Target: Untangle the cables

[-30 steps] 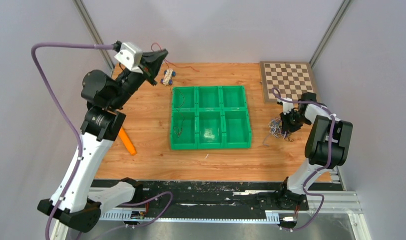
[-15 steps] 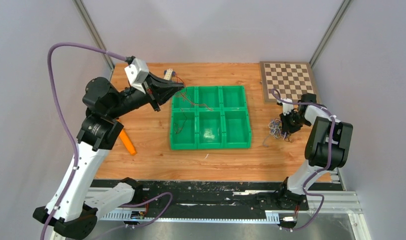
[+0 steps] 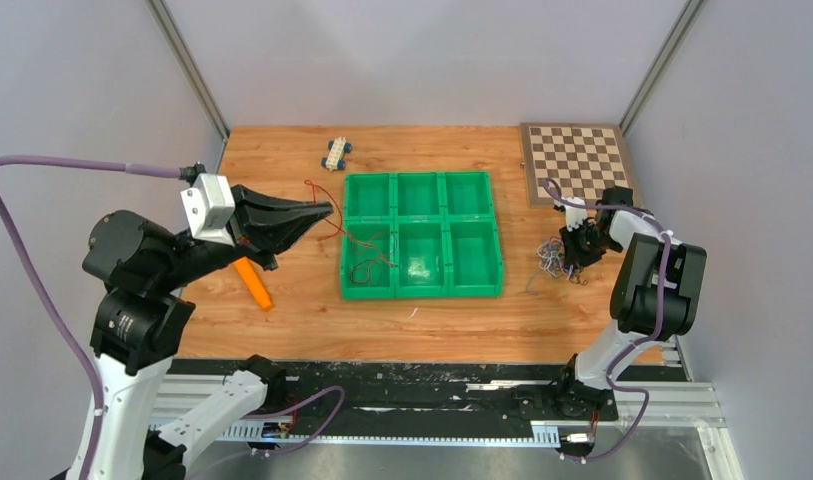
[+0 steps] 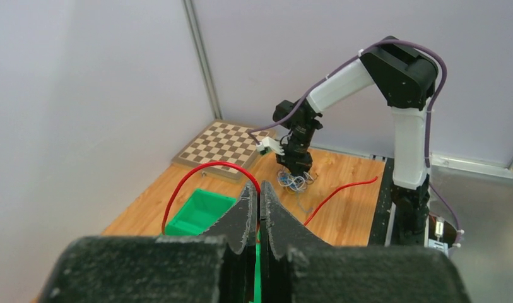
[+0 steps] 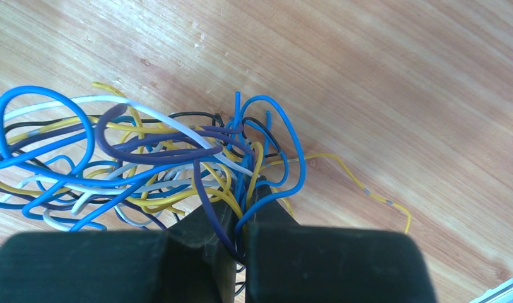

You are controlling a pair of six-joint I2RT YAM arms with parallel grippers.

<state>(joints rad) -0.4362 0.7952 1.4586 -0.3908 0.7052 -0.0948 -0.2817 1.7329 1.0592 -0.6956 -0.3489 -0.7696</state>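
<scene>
Right wrist view: right gripper (image 5: 241,202) pinches the cable tangle (image 5: 159,169) (left gripper (image 4: 259,190) clamps a red cable (image 4: 209,163)).

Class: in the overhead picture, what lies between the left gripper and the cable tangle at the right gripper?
The green tray, seen in the top view; a red wire trails from the left gripper into it.

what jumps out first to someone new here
The bright green six-compartment tray sits at the table's centre. Left of it, the left end effector is shut on a red cable that trails toward the tray. By the right edge, the right end effector pinches a blue, yellow and white cable tangle.
</scene>
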